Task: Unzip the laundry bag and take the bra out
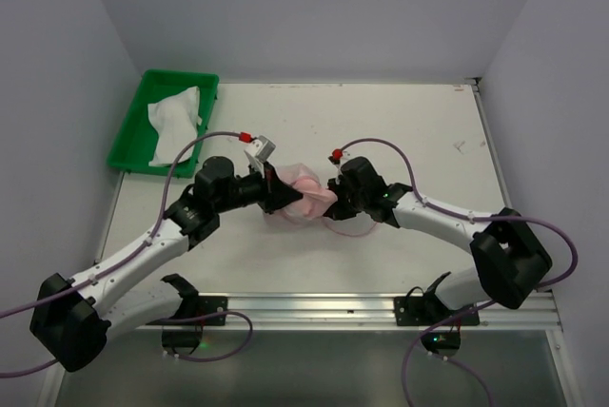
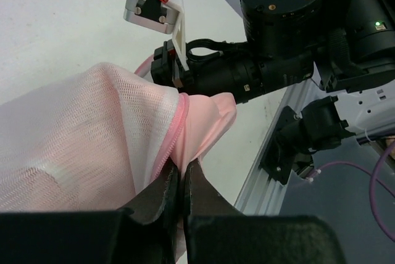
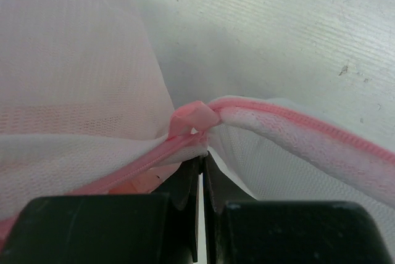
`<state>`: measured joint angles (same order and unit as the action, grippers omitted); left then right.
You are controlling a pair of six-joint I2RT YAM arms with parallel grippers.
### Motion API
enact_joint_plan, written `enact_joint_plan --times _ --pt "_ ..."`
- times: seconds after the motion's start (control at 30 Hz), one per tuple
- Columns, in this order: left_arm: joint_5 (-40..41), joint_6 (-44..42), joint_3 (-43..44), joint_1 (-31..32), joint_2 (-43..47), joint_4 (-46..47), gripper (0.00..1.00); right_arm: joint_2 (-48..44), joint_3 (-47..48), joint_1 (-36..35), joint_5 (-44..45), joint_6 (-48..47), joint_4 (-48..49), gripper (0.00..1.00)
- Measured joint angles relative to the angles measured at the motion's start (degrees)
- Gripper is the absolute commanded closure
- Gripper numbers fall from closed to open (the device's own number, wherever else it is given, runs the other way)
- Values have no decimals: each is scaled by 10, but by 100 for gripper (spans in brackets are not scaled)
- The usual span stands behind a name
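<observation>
The laundry bag (image 1: 290, 205), white mesh with a pink zip, lies mid-table between both grippers. My left gripper (image 1: 282, 200) is at its left side, my right gripper (image 1: 332, 200) at its right. In the left wrist view the left gripper (image 2: 182, 171) is shut on the bag's rim, pinching smooth pink cloth (image 2: 210, 122) beside the zip (image 2: 174, 134). I cannot tell if that cloth is the bra. In the right wrist view the right gripper (image 3: 202, 162) is shut on the bag's edge just under the zip (image 3: 296, 122) and its pink tab (image 3: 191, 119). Pink shows faintly through the mesh (image 3: 74, 116).
A green tray (image 1: 128, 145) holding a white cloth (image 1: 176, 114) stands at the back left, overhanging the table's left edge. An aluminium rail (image 1: 314, 307) runs along the near edge. The right arm's wrist (image 2: 290, 5) is close in front of the left gripper.
</observation>
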<state>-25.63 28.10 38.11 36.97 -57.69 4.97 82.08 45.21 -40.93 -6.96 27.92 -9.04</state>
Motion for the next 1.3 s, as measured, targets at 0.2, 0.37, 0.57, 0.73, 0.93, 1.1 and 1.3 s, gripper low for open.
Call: enact_joint_plan --times 0.2,0.37,0.57,0.73,0.93,1.1,1.3 --pt "-88 46 -6 -10 -13 70 100 -4 0 0 -2 -8 0 100" --pt "-133 120 -5 0 -76 190 100 -4 18 1 -16 -10 -14 100" --pt "-131 151 23 51 -124 243 100 8 60 6 -32 -12 -50 100" --pt "-109 168 48 51 -125 243 100 42 77 5 -50 -12 -52 100" --pt "-58 173 68 40 -87 194 100 56 76 5 -61 -8 -38 100" --pt "38 156 70 31 -16 123 100 52 76 4 -61 -6 -27 100" --pt "150 154 68 31 26 96 100 43 110 4 -61 -5 -59 100"
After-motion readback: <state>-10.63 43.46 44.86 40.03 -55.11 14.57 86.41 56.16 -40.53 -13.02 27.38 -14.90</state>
